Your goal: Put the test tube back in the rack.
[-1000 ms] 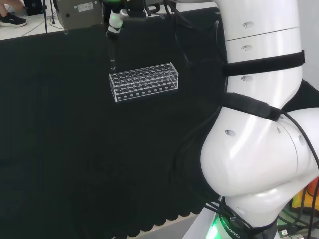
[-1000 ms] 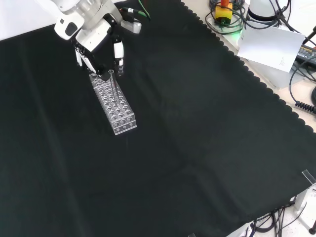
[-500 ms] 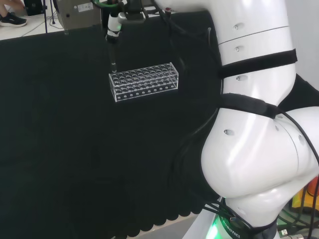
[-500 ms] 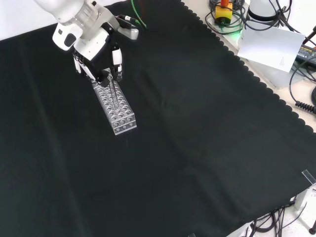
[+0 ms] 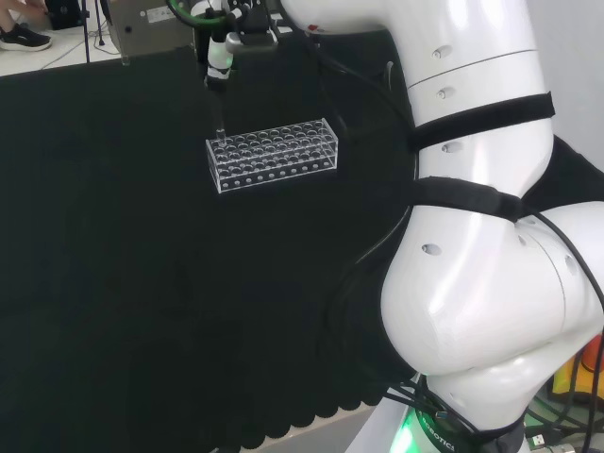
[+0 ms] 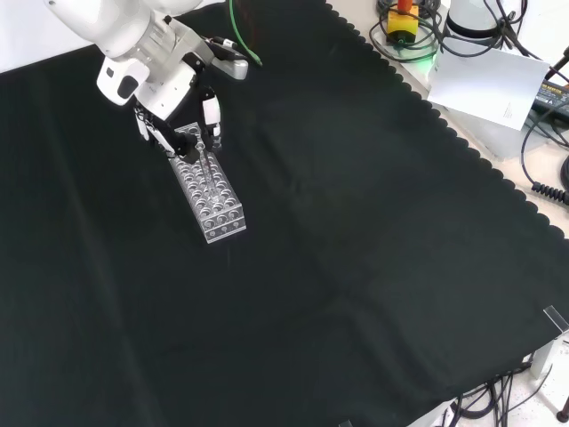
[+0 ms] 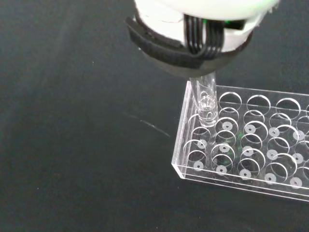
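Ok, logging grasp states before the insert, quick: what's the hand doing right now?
Hand: shut on the test tube, holding it upright with its lower end at one end of the rack.

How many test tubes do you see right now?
1: the test tube is held by the hand, over the rack at its end. Other clear tubes could go unseen.
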Robot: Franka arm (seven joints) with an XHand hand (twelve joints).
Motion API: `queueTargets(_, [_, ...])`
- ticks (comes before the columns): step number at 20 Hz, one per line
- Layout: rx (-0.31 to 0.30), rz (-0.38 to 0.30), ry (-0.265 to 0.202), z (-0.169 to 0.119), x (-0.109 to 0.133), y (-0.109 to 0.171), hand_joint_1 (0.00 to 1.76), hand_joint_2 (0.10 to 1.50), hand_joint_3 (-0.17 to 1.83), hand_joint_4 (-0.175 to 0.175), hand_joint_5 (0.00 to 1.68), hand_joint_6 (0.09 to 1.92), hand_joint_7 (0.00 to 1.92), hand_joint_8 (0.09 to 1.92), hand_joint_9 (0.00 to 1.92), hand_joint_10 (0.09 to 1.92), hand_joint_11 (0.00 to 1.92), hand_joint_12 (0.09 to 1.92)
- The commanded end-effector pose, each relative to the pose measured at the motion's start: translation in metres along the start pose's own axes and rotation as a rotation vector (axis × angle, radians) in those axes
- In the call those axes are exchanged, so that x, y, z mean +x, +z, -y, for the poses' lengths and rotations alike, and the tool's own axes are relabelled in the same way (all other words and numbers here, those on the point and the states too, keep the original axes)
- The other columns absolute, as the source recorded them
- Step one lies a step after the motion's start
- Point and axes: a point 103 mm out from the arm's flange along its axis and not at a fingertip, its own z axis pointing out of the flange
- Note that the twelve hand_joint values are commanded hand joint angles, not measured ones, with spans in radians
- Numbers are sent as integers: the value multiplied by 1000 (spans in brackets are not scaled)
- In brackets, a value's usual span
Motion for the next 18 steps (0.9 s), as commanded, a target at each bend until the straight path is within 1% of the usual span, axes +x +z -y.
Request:
queueTargets(1, [3,-13,0,-2,-1,3,1430,711,479,-175,1358,244,1408,700,1351,317,890,1145])
queueTargets(18, [8,-28,-11,-3,1,3,1430,710,480,-175,1359,241,1408,700,1354,312,889,1145])
